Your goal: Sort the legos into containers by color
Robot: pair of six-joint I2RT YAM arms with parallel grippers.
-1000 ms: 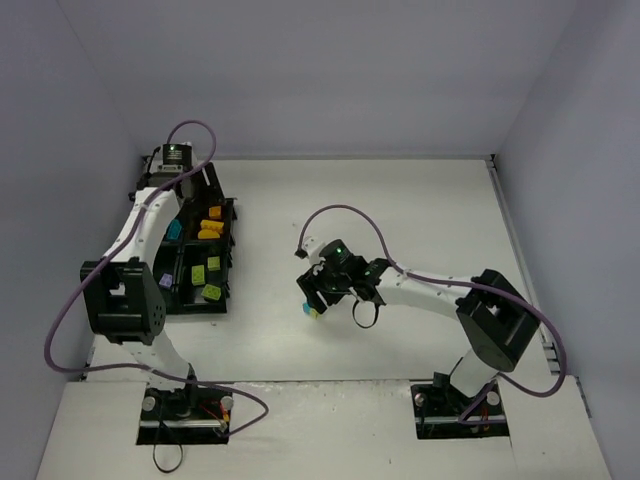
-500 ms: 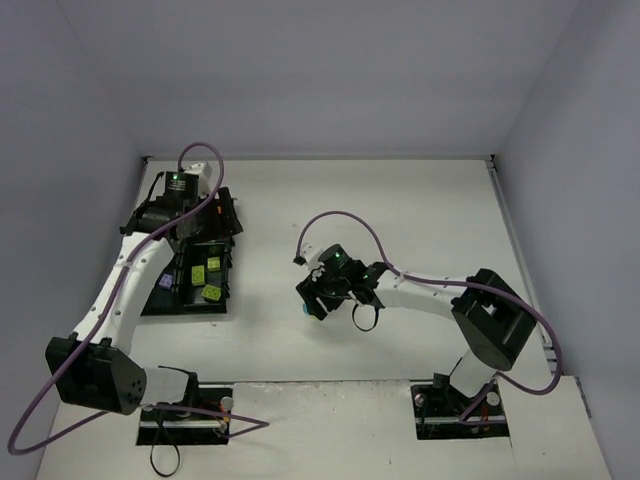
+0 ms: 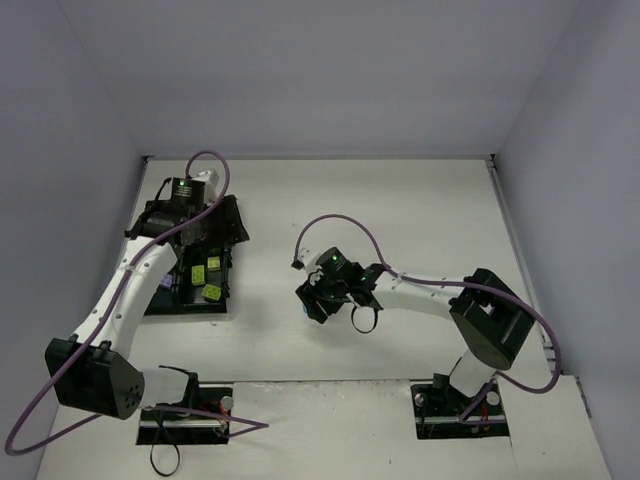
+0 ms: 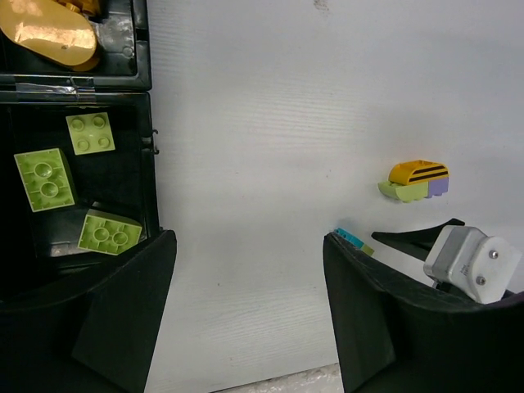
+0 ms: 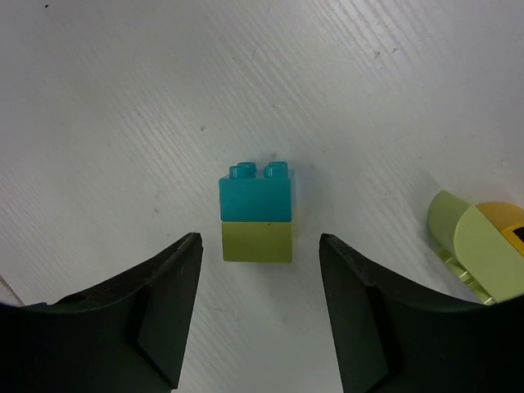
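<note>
A teal lego on a lime lego (image 5: pixel 255 218) lies on its side on the white table, its lime end just between the tips of my right gripper (image 5: pixel 259 241). That gripper is open, with a gap at each side of the stack. A second stack of orange, lime and purple legos (image 4: pixel 416 182) lies close by. My left gripper (image 4: pixel 246 241) is open and empty above the right wall of the black containers (image 4: pixel 144 49). One compartment holds three lime legos (image 4: pixel 43 178), another an orange lego (image 4: pixel 49 37). In the top view my right gripper (image 3: pixel 314 300) hides the teal stack.
The containers (image 3: pixel 188 308) sit at the table's left side, partly under my left arm (image 3: pixel 130 285), with a purple brick (image 3: pixel 165 282) in a left compartment. Grey walls close the table on three sides. My right arm (image 3: pixel 430 292) stretches across the middle.
My left arm has folded more and its gripper has swung toward the tray's far right edge. My right gripper has narrowed its jaws a little around the teal-lime stack.
</note>
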